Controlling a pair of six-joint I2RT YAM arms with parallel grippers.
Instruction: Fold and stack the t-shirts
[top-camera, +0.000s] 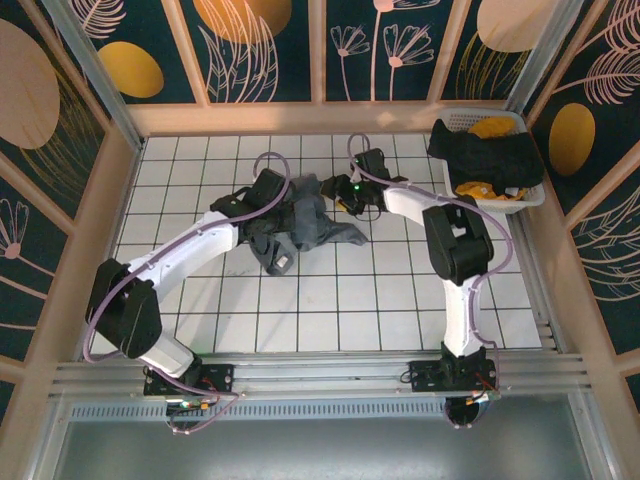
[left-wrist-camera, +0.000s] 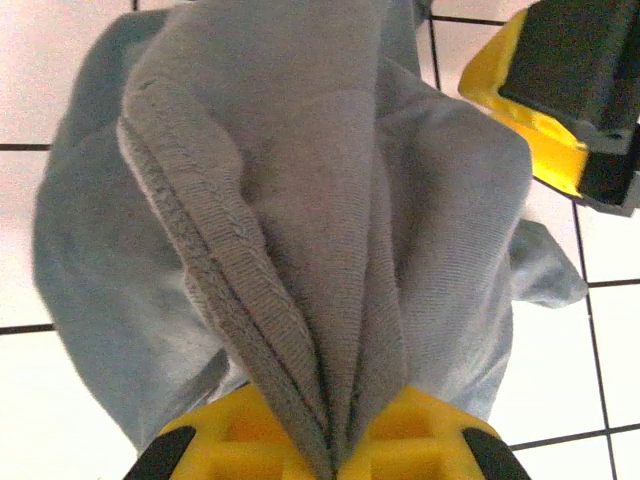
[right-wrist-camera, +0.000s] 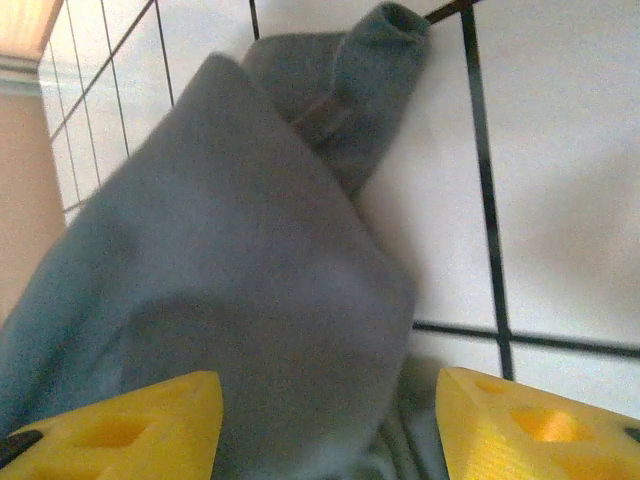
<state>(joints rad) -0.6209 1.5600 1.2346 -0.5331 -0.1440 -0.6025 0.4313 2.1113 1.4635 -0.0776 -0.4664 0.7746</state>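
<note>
The slate blue-grey t-shirt (top-camera: 310, 228) lies bunched in the middle of the tiled table. My left gripper (top-camera: 270, 196) is at its left side, shut on a pinched fold of that cloth (left-wrist-camera: 330, 300); the yellow fingers (left-wrist-camera: 430, 440) meet with fabric squeezed between them. My right gripper (top-camera: 345, 192) is at the shirt's upper right edge and stands open, its yellow fingers (right-wrist-camera: 130, 430) wide apart over a hump of the grey cloth (right-wrist-camera: 250, 300). A black tee (top-camera: 487, 152) and a mustard-yellow tee (top-camera: 490, 128) lie in the basket.
The white plastic laundry basket (top-camera: 530, 196) sits at the back right corner. Wooden walls (top-camera: 330, 118) ring the white tiled table (top-camera: 380, 300). The right gripper's yellow finger (left-wrist-camera: 520, 90) shows at the top right of the left wrist view.
</note>
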